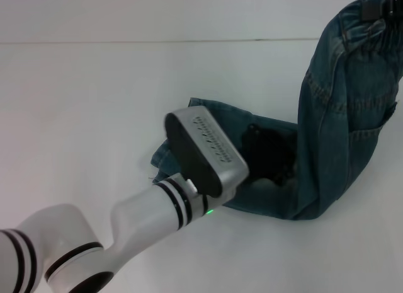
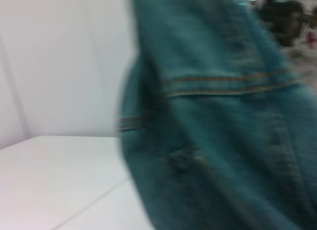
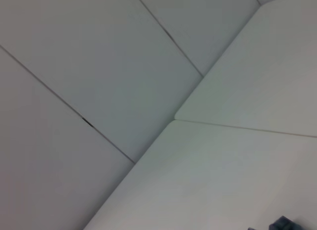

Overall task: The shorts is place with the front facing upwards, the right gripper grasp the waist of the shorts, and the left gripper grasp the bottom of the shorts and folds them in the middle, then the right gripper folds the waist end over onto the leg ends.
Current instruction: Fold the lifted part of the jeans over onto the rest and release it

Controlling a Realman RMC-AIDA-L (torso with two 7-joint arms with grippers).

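Observation:
The blue-green denim shorts (image 1: 340, 116) hang in a tall fold at the right. Their waist (image 1: 371, 25) is lifted to the top right corner, where my right gripper (image 1: 380, 9) is shut on it. The lower part of the shorts lies flat on the white table, with a leg hem (image 1: 169, 153) showing beside my left wrist. My left gripper (image 1: 267, 151) is a black shape low over this flat part, close against the cloth. The left wrist view is filled with hanging denim (image 2: 223, 131) and its stitched seams. A scrap of denim (image 3: 282, 223) shows in the right wrist view.
The white table (image 1: 82, 104) stretches left and behind the shorts, and its back edge meets a white wall (image 1: 157, 16). My left arm (image 1: 126, 230) reaches in from the lower left. The right wrist view shows the table surface and the panelled wall (image 3: 99, 67).

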